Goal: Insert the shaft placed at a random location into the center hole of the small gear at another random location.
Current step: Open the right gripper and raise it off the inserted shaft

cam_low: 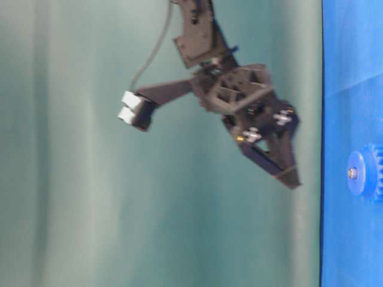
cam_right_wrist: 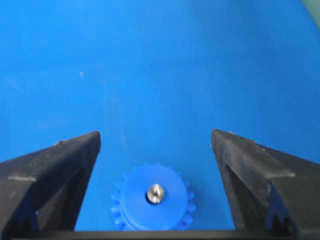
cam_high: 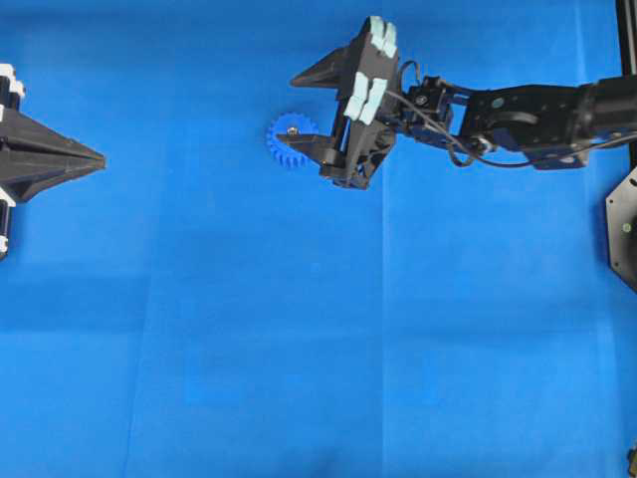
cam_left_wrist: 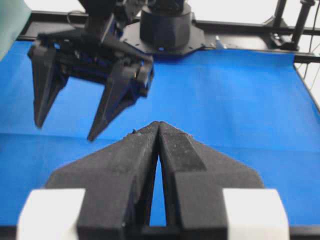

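Observation:
The small blue gear [cam_high: 291, 141] lies flat on the blue mat, back of centre. The shaft [cam_high: 293, 127] stands in its center hole and shows as a shiny dot on the hub. In the right wrist view the gear [cam_right_wrist: 152, 202] and shaft end [cam_right_wrist: 155, 193] sit low between the fingers. My right gripper [cam_high: 286, 110] [cam_right_wrist: 155, 134] is open and empty, hanging just above the gear without touching it. My left gripper [cam_high: 100, 159] [cam_left_wrist: 159, 125] is shut and empty at the far left. The table-level view shows the gear [cam_low: 362, 173] with the shaft [cam_low: 352, 173] in it.
A black arm base plate [cam_high: 622, 224] sits at the right edge. In the left wrist view the right gripper [cam_left_wrist: 66, 130] hangs at the far left, in front of its arm base [cam_left_wrist: 165, 25]. A green curtain [cam_low: 72, 179] backs the table.

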Controlling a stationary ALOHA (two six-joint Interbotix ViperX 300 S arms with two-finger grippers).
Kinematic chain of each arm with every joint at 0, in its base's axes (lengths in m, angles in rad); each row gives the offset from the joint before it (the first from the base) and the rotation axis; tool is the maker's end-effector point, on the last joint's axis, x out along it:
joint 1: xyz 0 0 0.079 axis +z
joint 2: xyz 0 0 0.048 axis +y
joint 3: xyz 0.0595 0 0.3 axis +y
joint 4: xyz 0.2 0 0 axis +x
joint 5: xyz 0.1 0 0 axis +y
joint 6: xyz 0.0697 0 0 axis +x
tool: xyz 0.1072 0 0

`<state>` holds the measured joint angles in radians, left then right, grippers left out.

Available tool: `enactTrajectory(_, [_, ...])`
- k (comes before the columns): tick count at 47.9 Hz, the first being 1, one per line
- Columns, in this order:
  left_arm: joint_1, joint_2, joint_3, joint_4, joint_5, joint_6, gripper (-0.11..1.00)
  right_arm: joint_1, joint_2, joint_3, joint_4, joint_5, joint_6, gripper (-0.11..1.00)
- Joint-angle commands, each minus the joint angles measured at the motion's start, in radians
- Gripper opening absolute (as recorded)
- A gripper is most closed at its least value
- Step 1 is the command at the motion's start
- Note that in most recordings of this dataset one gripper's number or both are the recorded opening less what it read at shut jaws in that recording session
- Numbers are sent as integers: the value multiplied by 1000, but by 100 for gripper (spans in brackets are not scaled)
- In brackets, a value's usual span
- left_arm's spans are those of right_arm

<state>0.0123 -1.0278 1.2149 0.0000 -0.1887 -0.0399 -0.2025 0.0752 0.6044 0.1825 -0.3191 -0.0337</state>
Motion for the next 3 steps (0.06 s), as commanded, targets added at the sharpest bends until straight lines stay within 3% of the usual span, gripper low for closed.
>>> enactTrajectory(1, [2,5,-9,2,-5,-2,0,2,-67,-17,-5,15,-2,79])
enactTrajectory(3, [2,3,-9,2,-5,-2,0,3,-83,-17,-5,20,-2,79])
